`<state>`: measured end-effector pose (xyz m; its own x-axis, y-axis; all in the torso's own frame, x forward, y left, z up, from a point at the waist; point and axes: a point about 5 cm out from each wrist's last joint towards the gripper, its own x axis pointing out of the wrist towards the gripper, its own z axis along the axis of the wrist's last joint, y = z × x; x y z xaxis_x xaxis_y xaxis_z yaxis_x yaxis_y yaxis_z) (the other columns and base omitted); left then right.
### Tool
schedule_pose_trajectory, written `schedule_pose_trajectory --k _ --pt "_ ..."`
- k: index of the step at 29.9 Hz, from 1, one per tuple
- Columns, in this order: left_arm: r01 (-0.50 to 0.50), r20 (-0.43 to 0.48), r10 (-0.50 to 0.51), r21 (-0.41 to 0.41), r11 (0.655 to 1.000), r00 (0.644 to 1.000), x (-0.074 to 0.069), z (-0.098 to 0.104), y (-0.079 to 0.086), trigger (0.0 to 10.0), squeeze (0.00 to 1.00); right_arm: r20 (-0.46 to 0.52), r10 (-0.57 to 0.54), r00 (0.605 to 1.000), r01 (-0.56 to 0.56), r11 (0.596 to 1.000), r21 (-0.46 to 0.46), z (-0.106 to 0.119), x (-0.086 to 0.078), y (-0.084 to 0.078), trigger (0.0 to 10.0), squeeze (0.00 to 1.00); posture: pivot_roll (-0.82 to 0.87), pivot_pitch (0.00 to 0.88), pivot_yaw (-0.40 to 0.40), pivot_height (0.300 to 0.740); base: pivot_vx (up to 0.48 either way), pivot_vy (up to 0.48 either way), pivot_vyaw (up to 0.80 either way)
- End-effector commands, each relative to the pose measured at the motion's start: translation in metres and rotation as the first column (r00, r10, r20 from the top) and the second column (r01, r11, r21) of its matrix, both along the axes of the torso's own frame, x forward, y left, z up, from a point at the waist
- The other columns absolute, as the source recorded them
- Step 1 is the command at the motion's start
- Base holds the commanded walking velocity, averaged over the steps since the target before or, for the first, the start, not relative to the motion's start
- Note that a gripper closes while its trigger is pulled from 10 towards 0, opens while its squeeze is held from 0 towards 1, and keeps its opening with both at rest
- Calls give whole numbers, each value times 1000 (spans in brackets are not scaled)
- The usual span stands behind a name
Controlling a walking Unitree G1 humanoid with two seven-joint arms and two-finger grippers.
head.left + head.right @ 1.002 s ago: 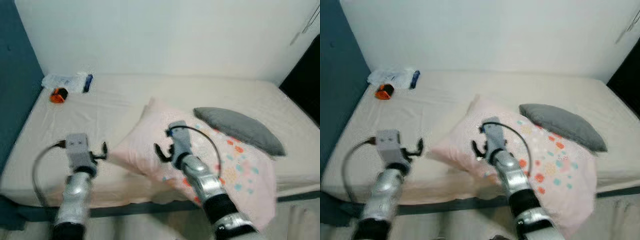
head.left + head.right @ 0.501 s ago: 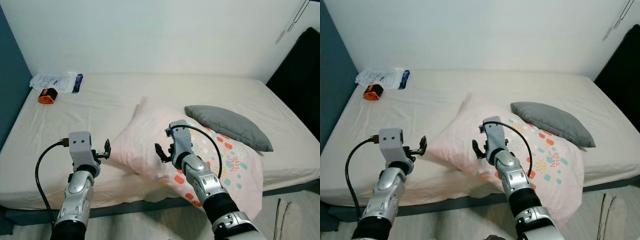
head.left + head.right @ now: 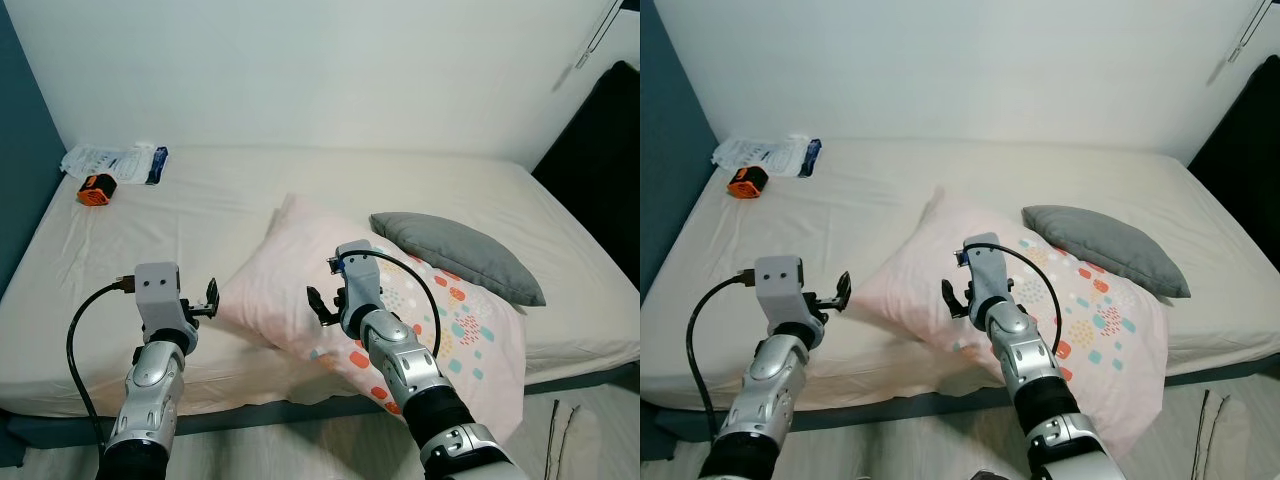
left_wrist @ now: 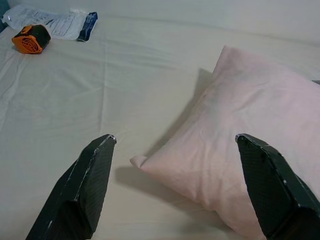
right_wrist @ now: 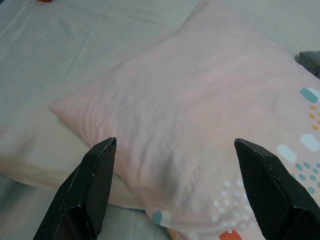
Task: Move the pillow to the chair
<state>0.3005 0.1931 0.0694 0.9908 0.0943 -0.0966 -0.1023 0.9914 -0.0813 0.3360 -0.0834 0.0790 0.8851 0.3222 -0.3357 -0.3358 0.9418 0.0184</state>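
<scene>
With the view now steady, we hold the left gripper [image 4: 175, 187] beside and the right gripper [image 5: 175, 187] over the untouched pink pillow [image 3: 300, 280], both spread wide, ready to grasp.

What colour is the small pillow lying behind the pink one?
Grey pillow, plain, clearest in the left eye view.
</scene>
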Motion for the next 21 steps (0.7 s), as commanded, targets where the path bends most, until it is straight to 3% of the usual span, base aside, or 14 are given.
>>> schedule_pose_trajectory --k 1,21 --pt "10 -25 -10 -11 1000 1000 -2 -5 -3 10000 0 -27 -20 999 20 1000 10 -5 -1 -5 10000 0 42 90 -104 712 0 0 0" --pt "16 -31 -16 -8 1000 999 -3 -7 -4 10000 0 -34 -20 999 20 1000 14 -7 -2 -5 10000 0 44 74 -104 712 0 0 0"
